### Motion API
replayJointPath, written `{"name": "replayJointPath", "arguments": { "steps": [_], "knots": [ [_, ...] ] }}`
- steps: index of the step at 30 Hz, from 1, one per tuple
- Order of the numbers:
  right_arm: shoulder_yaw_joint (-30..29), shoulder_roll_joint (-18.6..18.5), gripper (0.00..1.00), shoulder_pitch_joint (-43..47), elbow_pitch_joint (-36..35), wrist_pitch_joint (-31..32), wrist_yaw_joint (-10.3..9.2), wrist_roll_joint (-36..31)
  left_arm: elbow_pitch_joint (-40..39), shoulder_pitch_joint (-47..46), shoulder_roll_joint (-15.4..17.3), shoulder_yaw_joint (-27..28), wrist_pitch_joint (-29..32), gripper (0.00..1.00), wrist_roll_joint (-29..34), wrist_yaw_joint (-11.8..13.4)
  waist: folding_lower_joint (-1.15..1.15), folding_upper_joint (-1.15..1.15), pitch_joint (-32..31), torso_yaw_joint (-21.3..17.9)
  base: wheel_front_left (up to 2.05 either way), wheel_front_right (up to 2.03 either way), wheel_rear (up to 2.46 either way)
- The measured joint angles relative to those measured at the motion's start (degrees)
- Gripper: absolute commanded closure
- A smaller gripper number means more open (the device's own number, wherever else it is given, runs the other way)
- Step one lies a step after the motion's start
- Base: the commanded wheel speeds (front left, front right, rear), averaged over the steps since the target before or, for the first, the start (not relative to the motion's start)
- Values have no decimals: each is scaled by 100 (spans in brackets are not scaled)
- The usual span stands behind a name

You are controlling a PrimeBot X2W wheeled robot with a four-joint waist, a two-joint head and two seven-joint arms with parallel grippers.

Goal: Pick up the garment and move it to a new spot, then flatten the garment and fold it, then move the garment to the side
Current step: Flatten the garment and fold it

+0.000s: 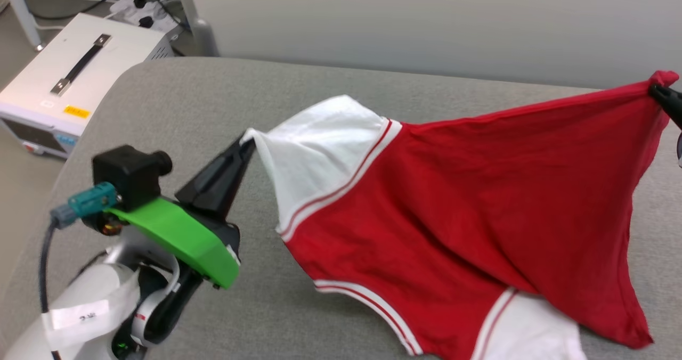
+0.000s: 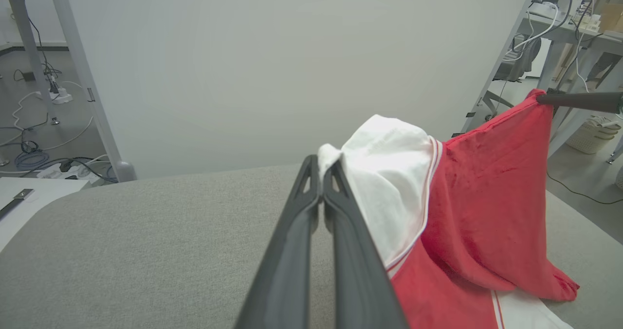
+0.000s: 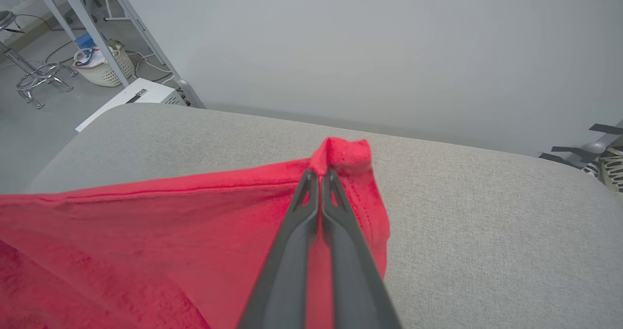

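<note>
A grey, cloth-covered tabletop [image 1: 176, 109] with rounded corners lies before me, and a pale wall [image 1: 426, 19] rises behind its far edge. The garment [image 1: 458, 189] hangs over the middle and right of the tabletop, stretched between my two grippers. Its lower part sags down to rest on the tabletop's near side.

It looks soft, thin and light. It drapes in loose folds and I judge it will not hold any shape by itself, so spreading it flat will take tension from both ends. Corners, hem ends and sleeve tips look like the best places to hold it. A small pinch of such cloth could slip if I pull hard.

It is a red shirt with white short sleeves, and white-and-red striped trim runs where the red meets the white. No print shows on the side turned towards me.

My left gripper [image 1: 246, 141] is clamped tight on the tip of one white sleeve [image 1: 314, 147], above the tabletop's middle. My right gripper [image 1: 658, 91] is pinched closed on a bunched red corner of the hem, raised over the tabletop's far right. The edge between the two runs nearly taut.

Beyond the tabletop's far left corner, a white box [image 1: 80, 67] with a dark handle sits on the floor among cables.
</note>
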Motion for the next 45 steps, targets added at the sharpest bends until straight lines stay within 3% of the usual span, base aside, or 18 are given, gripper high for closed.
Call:
{"name": "replayJointPath", "arguments": {
  "steps": [14, 21, 26, 37, 45],
  "knots": [
    [-342, 354, 100, -25, -1114, 185, 0, -19, -408, -708, 66, 613, -256, 100, 189, 361, 0, 0, -350, -667, 0, 0, 0],
    [-570, 445, 100, -292, -1421, 101, 0, -135, -491, -1363, 51, 1012, -487, 100, 382, 474, 0, 0, -182, -878, 0, 0, 0],
    [-647, 493, 100, -675, -1443, -120, 0, -299, -483, -2053, 253, 1226, -363, 100, 444, 477, 0, 0, 106, -970, 0, 0, 0],
    [-625, 488, 100, -2094, -1079, -758, 1, -651, 361, -4237, 710, 1149, 334, 100, 691, -334, 0, 0, 1104, -1092, 0, 0, 0],
    [-490, 521, 100, -3693, -85, -1273, 3, -1125, 1800, -6240, 576, 714, 624, 100, 1113, -1042, 1, 0, 2053, -1137, 0, 0, 0]
  ]
}}
